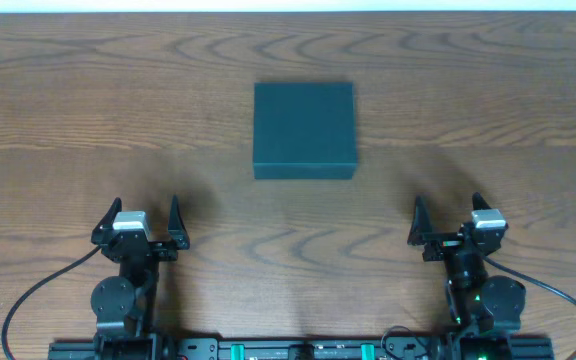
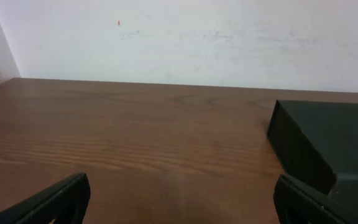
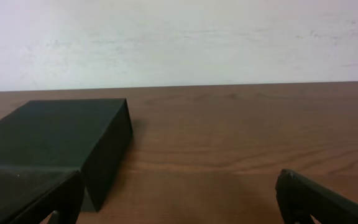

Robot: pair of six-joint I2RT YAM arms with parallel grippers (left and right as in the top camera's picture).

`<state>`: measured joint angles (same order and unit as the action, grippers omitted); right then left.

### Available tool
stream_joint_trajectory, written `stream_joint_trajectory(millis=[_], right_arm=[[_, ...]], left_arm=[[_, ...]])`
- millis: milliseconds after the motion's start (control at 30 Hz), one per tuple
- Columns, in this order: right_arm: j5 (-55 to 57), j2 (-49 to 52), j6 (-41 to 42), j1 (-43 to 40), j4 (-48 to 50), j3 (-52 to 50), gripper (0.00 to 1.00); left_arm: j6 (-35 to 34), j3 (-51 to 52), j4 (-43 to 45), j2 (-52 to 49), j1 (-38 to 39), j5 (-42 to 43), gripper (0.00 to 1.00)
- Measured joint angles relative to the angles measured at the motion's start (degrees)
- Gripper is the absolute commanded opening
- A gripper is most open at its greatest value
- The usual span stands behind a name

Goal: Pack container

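Note:
The container (image 1: 304,130) is a square dark-teal box with its lid shut, lying in the middle of the wooden table. It shows at the right of the left wrist view (image 2: 331,143) and at the left of the right wrist view (image 3: 55,140). My left gripper (image 1: 139,222) rests near the front edge, left of the box and well short of it, jaws wide open with nothing between them (image 2: 179,202). My right gripper (image 1: 449,219) sits mirrored at the front right, also open and empty (image 3: 179,199).
Bare wood-grain tabletop (image 1: 88,110) surrounds the box on all sides. A white wall (image 2: 185,37) stands behind the far table edge. A rail with the arm bases (image 1: 298,350) runs along the front edge.

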<state>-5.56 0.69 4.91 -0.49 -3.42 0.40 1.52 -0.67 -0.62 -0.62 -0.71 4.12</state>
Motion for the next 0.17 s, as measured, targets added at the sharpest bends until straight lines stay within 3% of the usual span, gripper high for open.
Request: stream_joint_trajectory(millis=[167], right_arm=[[0.0,0.0,0.0,0.0,0.0,0.0,0.99]], left_arm=[[0.0,0.0,0.0,0.0,0.0,0.0,0.95]])
